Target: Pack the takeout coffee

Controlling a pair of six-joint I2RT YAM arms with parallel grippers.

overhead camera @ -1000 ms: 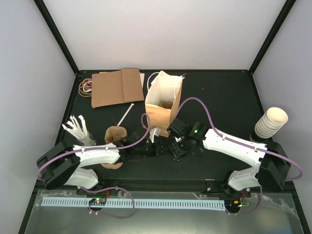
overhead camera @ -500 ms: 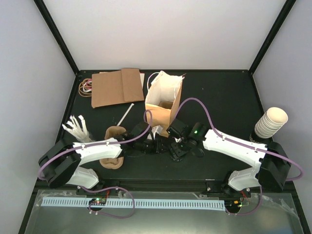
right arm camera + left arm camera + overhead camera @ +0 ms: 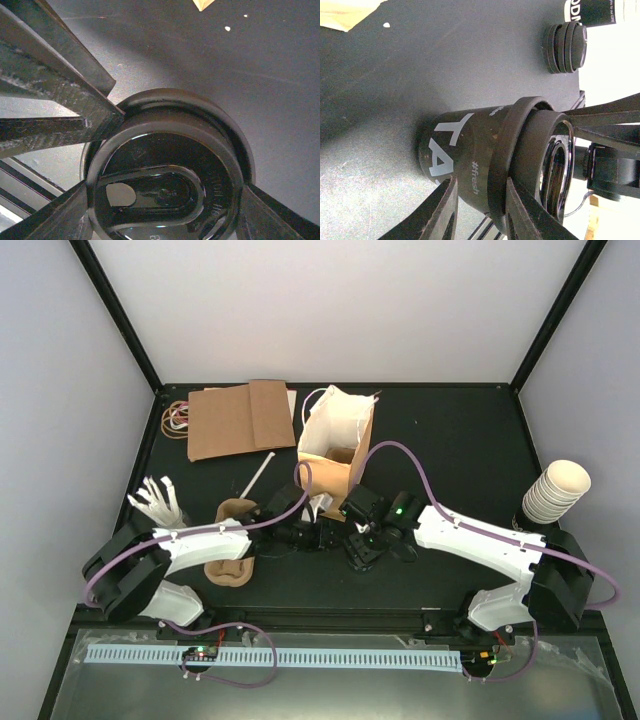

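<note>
One takeout coffee cup (image 3: 465, 150), dark with white lettering and a black lid (image 3: 165, 150), stands on the table near its middle. In the top view it is mostly hidden under the grippers. My right gripper (image 3: 165, 197) comes from above with a finger pressed on each side of the lid; it also shows in the top view (image 3: 362, 548). My left gripper (image 3: 481, 187) is open. One finger lies by the cup's body and the other against the lid's rim (image 3: 75, 107). It also shows in the top view (image 3: 335, 537). A second lettered dark cup (image 3: 592, 11) stands further off.
A brown pulp tray (image 3: 232, 530) sits left of the cup, under my left arm. An open paper bag (image 3: 335, 445) stands just behind. Flat cardboard (image 3: 240, 418), white cutlery (image 3: 160, 502) and a stack of cream cups (image 3: 557, 490) are around. A low black lidded piece (image 3: 565, 47) stands nearby.
My left arm has barely moved, keeping its gripper by the cup. My right gripper has stayed over the cup.
</note>
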